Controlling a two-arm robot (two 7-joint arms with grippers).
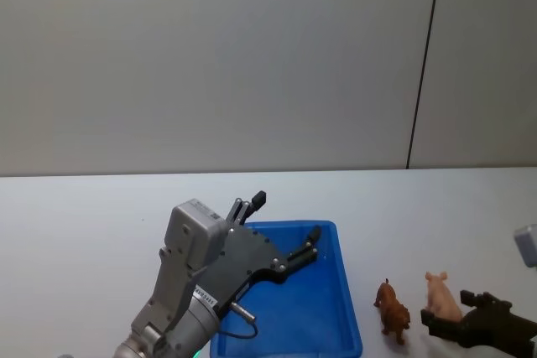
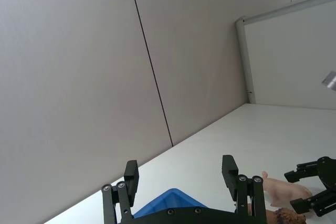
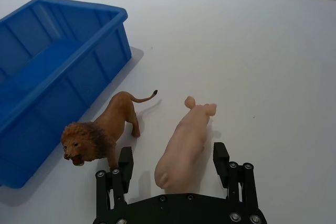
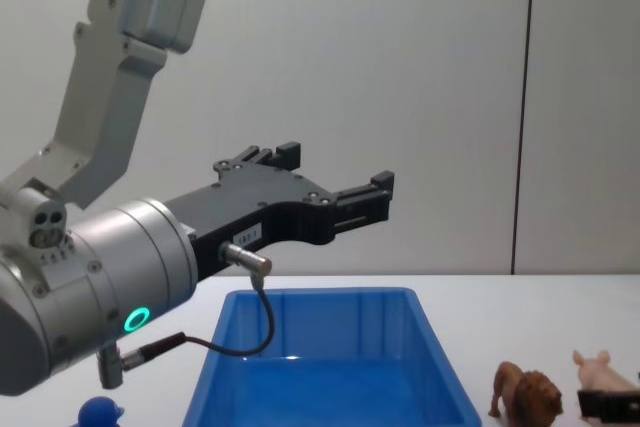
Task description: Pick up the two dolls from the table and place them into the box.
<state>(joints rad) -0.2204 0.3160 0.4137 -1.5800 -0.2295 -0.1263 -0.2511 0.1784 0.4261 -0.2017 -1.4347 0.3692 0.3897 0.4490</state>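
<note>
Jaws of right gripper (image 3: 173,153) spread around pig (image 3: 185,139), lion (image 3: 107,128) stood beside box (image 3: 100,64) — left gripper (image 4: 335,169) held above it, jaws apart.

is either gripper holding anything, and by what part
Nothing is held. The right gripper is open, its fingers either side of the pig's rear, not closed on it. The left gripper hangs open above the box.

A plain grey-beige wall (image 1: 210,56) fills the upper half of the head view, split by one thin dark vertical seam (image 1: 424,60) right of centre. Its base meets the white counter (image 1: 84,207) in a straight line. At the upper right of the left wrist view stands a pale-framed panel (image 2: 294,61), perhaps a partition. The light is soft and even.
</note>
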